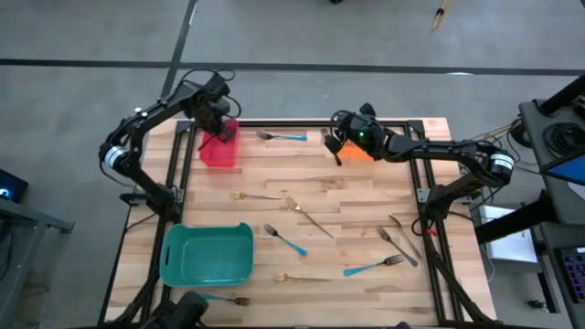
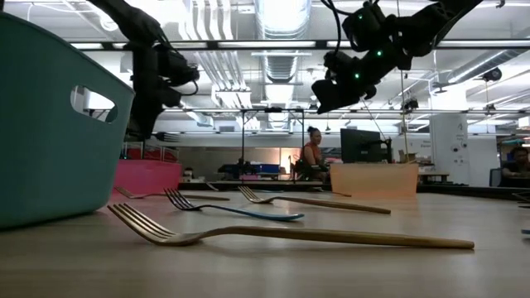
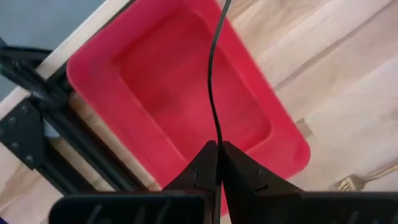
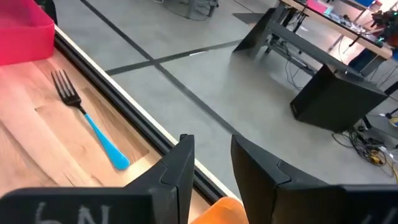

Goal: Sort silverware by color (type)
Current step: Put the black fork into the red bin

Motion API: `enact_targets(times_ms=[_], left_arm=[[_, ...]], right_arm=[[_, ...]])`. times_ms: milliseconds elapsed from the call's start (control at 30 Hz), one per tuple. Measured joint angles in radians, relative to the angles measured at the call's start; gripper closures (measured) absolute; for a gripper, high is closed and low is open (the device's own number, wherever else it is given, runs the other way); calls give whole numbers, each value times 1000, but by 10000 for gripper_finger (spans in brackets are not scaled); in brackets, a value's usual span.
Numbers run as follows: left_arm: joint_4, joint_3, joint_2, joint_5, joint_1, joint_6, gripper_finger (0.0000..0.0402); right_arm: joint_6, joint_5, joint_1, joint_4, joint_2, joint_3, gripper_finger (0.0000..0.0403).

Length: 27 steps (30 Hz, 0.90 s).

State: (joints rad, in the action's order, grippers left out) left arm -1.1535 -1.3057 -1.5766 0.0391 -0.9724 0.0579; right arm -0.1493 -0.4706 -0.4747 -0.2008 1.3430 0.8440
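Near-left corner of the tabletop [image 1: 361,196]: teal bin [image 1: 207,254], with one blue-handled fork [image 1: 228,299] just beside it at the near edge.

Near half, left to right: gold fork [image 1: 302,277], second blue-handled fork [image 1: 373,266], then two grey forks [image 1: 398,246] lying close together toward the right edge. Slightly farther in: third blue-handled fork [image 1: 285,239].

Centre: two more gold forks [image 1: 309,219], well apart from all bins.

Far edge: red bin [image 1: 219,148] near the left corner, fourth blue-handled fork [image 1: 283,137] between the two far bins, orange bin [image 1: 355,152] to its right.

Left pincer [image 3: 219,152]: positioned above the red bin, fingers clamped fully together on the thin handle of a dark fork [image 3: 211,74], held over the bin interior.

Right pincer [image 4: 210,149]: positioned above the orange bin, fingers parted by a narrow gap, nothing between them.
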Motion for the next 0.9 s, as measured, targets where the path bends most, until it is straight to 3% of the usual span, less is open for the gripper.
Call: enact_targets(times_ms=[133,367,633,900], left_arm=[[18,12,46,-69,-16,21,402],[81,51,85,-358,-82,19,402],[146,149,85,-362,-168,-83,402],[121,155,85,-350,-190,-129,402]], right_arm=[[9,2,1,3,0,0,312],[102,16,1,16,0,0,313],[4,33,-5,-91,0,0,315],[-61,34,-15,-117,0,0,329]])
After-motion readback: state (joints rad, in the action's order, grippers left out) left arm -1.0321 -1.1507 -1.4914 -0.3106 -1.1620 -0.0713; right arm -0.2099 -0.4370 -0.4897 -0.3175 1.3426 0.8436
